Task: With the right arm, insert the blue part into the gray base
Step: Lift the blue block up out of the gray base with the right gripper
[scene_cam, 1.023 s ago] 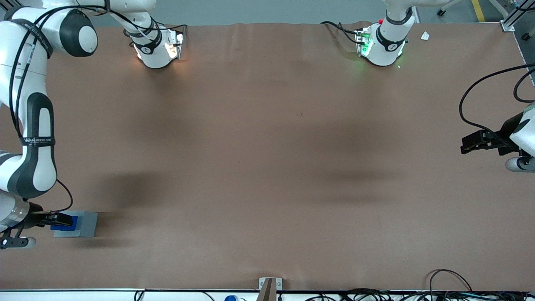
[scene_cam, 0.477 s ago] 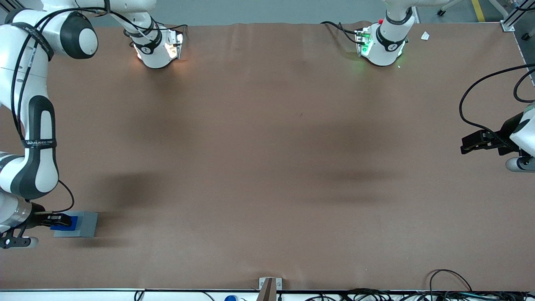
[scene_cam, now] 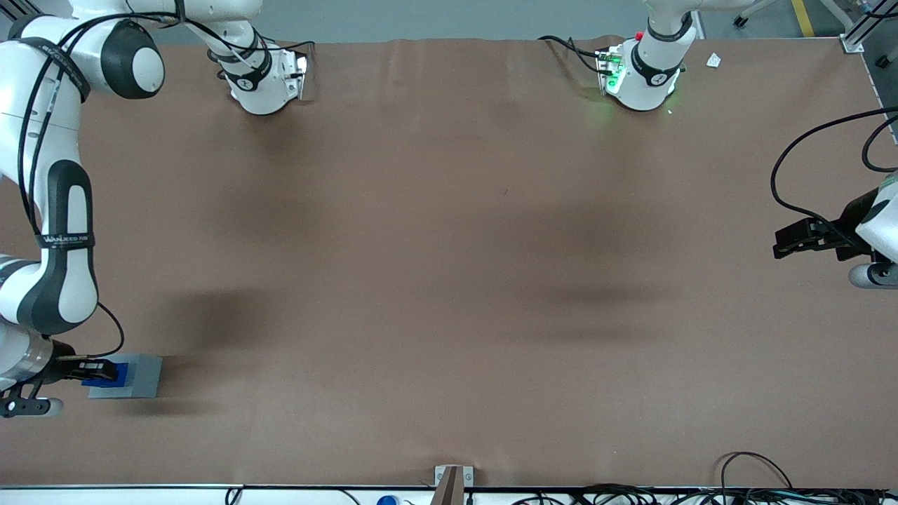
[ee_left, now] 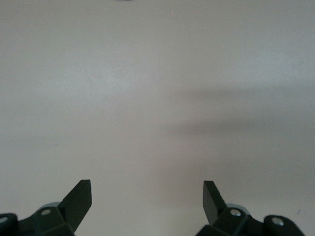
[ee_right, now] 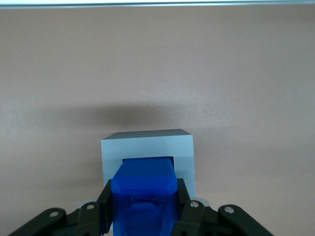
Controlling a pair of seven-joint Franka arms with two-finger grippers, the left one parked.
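Observation:
The gray base [scene_cam: 137, 376] sits on the brown table at the working arm's end, near the front edge. My right gripper [scene_cam: 98, 372] is shut on the blue part [scene_cam: 105, 374] and holds it over the base's top. In the right wrist view the blue part [ee_right: 143, 194] is clamped between the black fingers [ee_right: 104, 204] with its tip at the square socket of the gray base [ee_right: 147, 147]. How deep the tip sits in the socket is hidden by the part itself.
The brown table [scene_cam: 449, 280] stretches wide toward the parked arm's end. The two arm bases [scene_cam: 263, 77] stand at the back edge. Cables [scene_cam: 758, 473] lie at the front edge near the parked arm's end.
The right arm and the gripper with the blue part have shifted slightly over the gray base. The light at the working arm's base has gone out.

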